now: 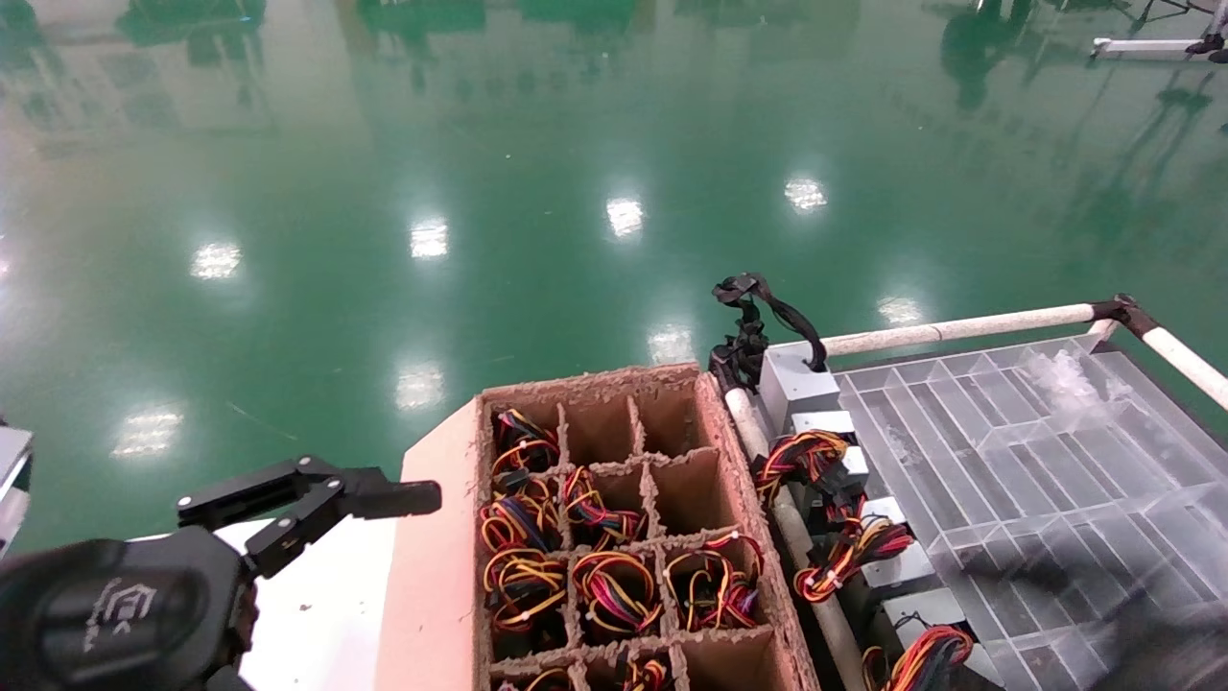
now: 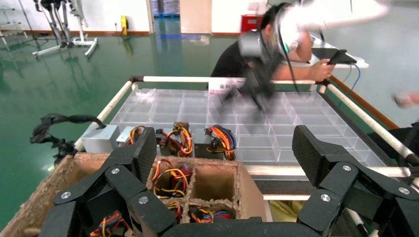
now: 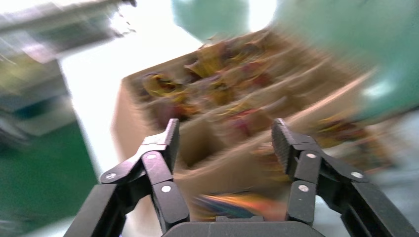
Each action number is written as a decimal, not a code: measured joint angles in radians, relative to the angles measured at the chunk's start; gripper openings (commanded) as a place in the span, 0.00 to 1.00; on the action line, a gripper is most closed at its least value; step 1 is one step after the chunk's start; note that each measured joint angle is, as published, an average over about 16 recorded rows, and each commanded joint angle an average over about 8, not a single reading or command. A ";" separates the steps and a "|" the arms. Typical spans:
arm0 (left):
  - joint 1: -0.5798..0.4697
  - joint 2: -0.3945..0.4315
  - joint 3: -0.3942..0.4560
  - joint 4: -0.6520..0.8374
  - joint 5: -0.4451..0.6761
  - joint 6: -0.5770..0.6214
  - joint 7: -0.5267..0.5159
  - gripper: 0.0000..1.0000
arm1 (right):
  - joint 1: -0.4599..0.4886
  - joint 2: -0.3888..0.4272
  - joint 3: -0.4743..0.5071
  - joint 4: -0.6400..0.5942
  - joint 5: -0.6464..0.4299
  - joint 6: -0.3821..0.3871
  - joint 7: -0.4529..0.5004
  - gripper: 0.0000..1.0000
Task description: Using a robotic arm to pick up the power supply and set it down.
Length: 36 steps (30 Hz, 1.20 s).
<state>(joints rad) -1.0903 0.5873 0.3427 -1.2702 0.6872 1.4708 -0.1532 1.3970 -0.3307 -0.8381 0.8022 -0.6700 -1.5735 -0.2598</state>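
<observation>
Several power supplies with looped red, yellow and orange wires stand in the cells of a brown cardboard box (image 1: 739,451). More lie in a row beside it, such as one power supply (image 1: 833,459) (image 2: 174,140) against the clear tray. My left gripper (image 1: 307,494) (image 2: 225,143) hangs open and empty at the box's left side. My right gripper (image 3: 225,138) is open beside the box with nothing between its fingers, and blurred coloured wires (image 3: 237,205) show under its palm. The right arm (image 2: 257,54) is a blur above the tray.
A clear divided tray (image 1: 1007,451) framed by white pipe rails (image 1: 959,331) sits right of the box. A grey box with a thick black cable (image 1: 794,382) stands at the tray's far corner. A person (image 2: 232,59) sits beyond the tray. Green floor lies all around.
</observation>
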 measured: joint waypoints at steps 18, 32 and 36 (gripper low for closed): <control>0.000 0.000 0.000 0.000 0.000 0.000 0.000 1.00 | -0.092 -0.075 0.160 0.130 -0.025 0.023 0.125 1.00; 0.000 0.000 0.001 0.000 0.000 0.000 0.000 1.00 | -0.171 -0.146 0.297 0.251 -0.037 0.042 0.236 1.00; 0.000 0.000 0.001 0.000 0.000 0.000 0.000 1.00 | -0.194 -0.166 0.336 0.285 -0.041 0.047 0.268 1.00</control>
<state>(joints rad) -1.0905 0.5871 0.3433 -1.2701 0.6868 1.4706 -0.1529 1.2031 -0.4967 -0.5016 1.0877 -0.7109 -1.5262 0.0080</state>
